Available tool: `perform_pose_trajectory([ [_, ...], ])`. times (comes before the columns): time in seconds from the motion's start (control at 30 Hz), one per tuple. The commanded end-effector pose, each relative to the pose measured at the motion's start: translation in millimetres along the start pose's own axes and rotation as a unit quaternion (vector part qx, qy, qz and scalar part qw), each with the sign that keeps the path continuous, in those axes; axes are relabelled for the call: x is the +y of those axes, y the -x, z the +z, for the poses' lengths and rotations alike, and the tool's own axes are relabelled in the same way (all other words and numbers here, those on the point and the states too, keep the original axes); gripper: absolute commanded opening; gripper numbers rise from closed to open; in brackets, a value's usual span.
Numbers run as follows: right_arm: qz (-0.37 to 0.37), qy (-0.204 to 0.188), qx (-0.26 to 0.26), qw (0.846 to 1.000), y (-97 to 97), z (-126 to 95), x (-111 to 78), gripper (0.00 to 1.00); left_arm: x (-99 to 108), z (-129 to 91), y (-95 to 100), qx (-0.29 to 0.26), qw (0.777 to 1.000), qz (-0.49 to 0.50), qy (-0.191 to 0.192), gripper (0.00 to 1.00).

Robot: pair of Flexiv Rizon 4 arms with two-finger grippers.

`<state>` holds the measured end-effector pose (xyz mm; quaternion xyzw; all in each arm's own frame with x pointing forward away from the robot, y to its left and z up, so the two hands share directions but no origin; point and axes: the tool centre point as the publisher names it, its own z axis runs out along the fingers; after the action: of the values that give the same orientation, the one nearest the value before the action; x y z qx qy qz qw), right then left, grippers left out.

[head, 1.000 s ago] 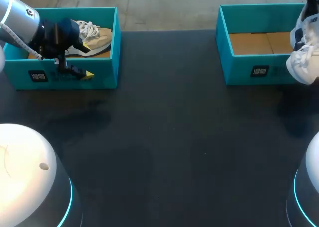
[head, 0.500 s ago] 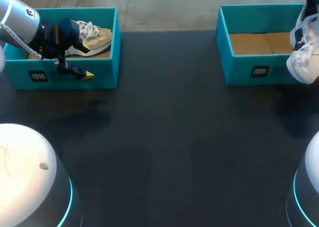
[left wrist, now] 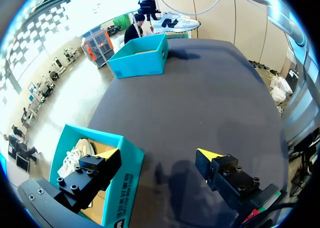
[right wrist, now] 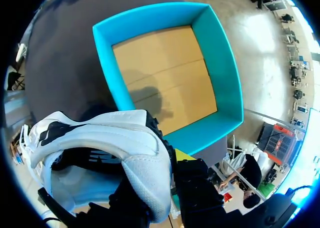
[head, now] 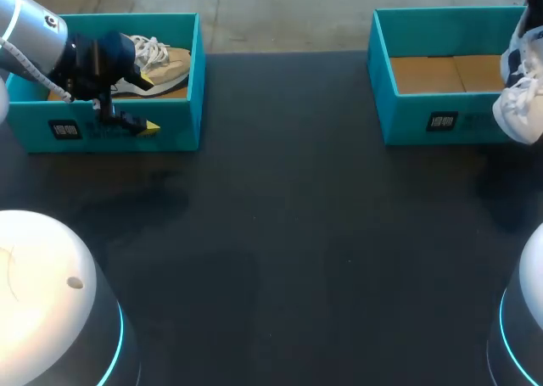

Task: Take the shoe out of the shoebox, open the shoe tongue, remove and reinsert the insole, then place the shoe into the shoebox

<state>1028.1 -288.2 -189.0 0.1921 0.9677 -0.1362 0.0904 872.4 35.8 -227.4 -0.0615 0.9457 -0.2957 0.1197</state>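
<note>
One white mesh shoe (right wrist: 100,138) clamped in right gripper (right wrist: 159,174).

Left shoebox label (head: 65,130) & right shoebox label (head: 442,121): print too small, illegible.

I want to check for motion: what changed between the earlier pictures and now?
The white shoe, held by the right gripper, shifted slightly to the right. The left gripper, the tan shoe, the left box and the right box stayed as they were.
</note>
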Motion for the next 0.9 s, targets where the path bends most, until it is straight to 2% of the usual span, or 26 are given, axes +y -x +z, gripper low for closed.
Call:
perform_pose_trajectory([
  [0.03, 0.001, 0.003, 0.0, 1.0, 1.2, 0, -9.6, 0.0, 0, 0, -0.1, 0.0, 1.0, 0.0, 0.002, 1.0],
  [0.3, 0.024, -0.005, 0.005, 1.0, 9.7, 5, -29.1, 0.0, 0, 0, -0.1, 0.0, 1.0, 0.0, 0.002, 1.0],
  [0.47, 0.12, -0.005, 0.012, 0.993, 17.7, 6, -41.1, 0.0, 0, 0, -0.1, 0.0, 1.0, 0.0, 0.002, 1.0],
  [0.5, 0.139, -0.017, 0.012, 0.99, 17.0, 6, -42.3, 0.0, 0, 0, -0.1, 0.0, 1.0, 0.0, 0.002, 1.0],
  [0.6, 0.221, -0.031, 0.02, 0.974, 12.0, 1, -46.2, 0.0, 0, 0, -0.1, 0.0, 1.0, 0.0, 0.002, 1.0],
  [0.63, 0.267, -0.036, 0.025, 0.963, 10.2, 1, -48.2, 0.0, 0, 0, -0.1, 0.0, 1.0, 0.0, 0.002, 1.0],
  [0.73, 0.328, -0.051, 0.033, 0.943, 8.6, 1, -46.9, 0.0, 0, 0, -0.1, 0.0, 1.0, 0.0, 0.002, 1.0],
  [0.83, 0.402, -0.062, 0.051, 0.912, 10.9, 6, -48.6, 0.0, 0, 0, -0.1, 0.0, 1.0, 0.0, 0.002, 1.0],
  [0.87, 0.414, -0.063, 0.054, 0.906, 11.3, 6, -49.0, 0.0, 0, 0, -0.1, 0.0, 1.0, 0.0, 0.002, 1.0],
  [0.9, 0.448, -0.066, 0.059, 0.89, 11.0, 6, -50.6, 0.0, 0, 0, -0.1, 0.0, 1.0, 0.0, 0.002, 1.0],
])
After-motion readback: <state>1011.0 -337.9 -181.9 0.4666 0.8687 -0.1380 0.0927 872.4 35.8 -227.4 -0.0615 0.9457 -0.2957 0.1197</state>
